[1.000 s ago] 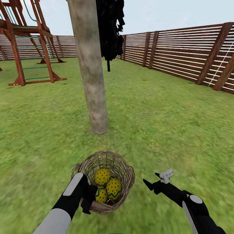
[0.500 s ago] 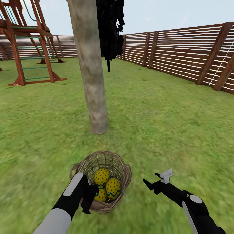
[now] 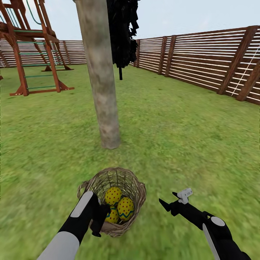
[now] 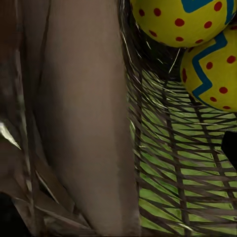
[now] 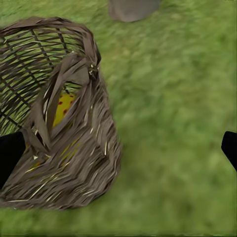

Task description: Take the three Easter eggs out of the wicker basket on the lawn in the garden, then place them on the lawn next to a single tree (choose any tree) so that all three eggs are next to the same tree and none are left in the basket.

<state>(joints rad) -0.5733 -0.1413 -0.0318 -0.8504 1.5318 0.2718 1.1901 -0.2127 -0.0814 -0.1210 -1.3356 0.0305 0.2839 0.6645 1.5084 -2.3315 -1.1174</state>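
Round brown woven-twig wicker basket (image 3: 117, 202) resting on short green mottled lawn (image 3: 187, 144), just before thick grey-brown mottled tree trunk (image 3: 103, 83); judged brought close so eggs need only a short carry. Three yellow red-dotted Easter eggs (image 3: 117, 206) all inside, none removed. Left gripper (image 3: 98, 221) at near rim, open astride the woven wall (one finger hidden by weave). Right gripper (image 3: 173, 199) beside basket, fingers spread, holding nothing. Surroundings: brown slatted wooden fence (image 3: 202, 61), red-brown wooden play frame (image 3: 32, 47).
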